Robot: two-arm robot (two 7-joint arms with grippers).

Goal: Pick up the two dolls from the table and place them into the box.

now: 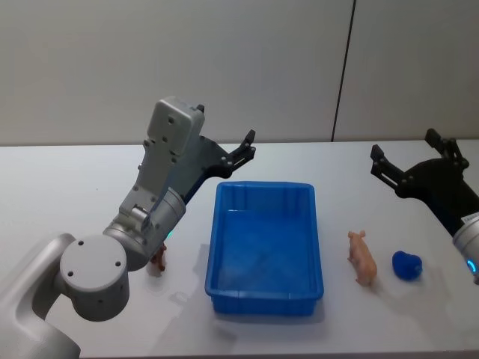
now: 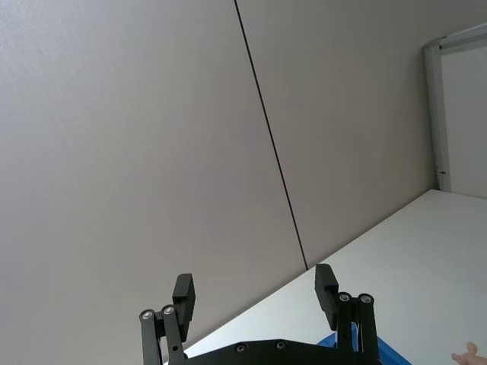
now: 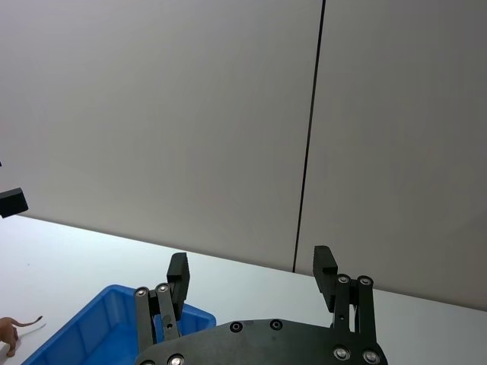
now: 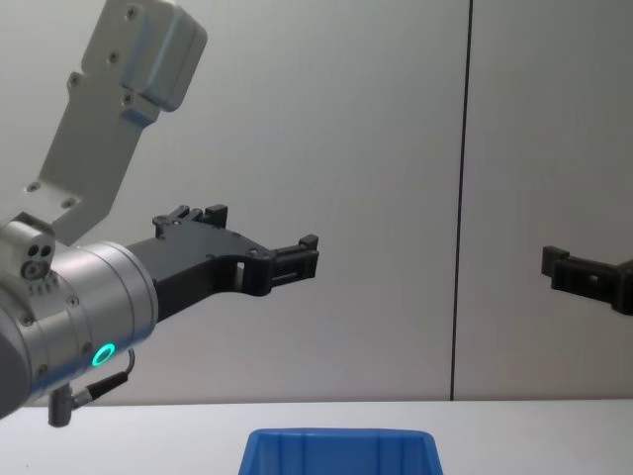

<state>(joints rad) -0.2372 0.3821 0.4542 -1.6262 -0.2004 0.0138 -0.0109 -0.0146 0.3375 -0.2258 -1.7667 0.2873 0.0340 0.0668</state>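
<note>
Jaws of both grippers gape wide, holding nothing, lifted clear probably because no pick has begun: left gripper (image 1: 243, 149) upper centre-left, right gripper (image 1: 408, 155) at the right edge. One tiny brown four-legged doll (image 1: 157, 262) stands lower left near the bright blue plastic box (image 1: 264, 303); a pink pig doll (image 1: 363, 256) lies right of it on the plain white table (image 1: 67, 187)

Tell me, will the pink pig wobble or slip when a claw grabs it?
The pink pig is small beside the blue box, so probably light; a nudge may skid it across the smooth white table. Its body looks rounded, so it could twist in the right claw, raised open behind it. It looks moulded, likely stiff, not floppy.
</note>
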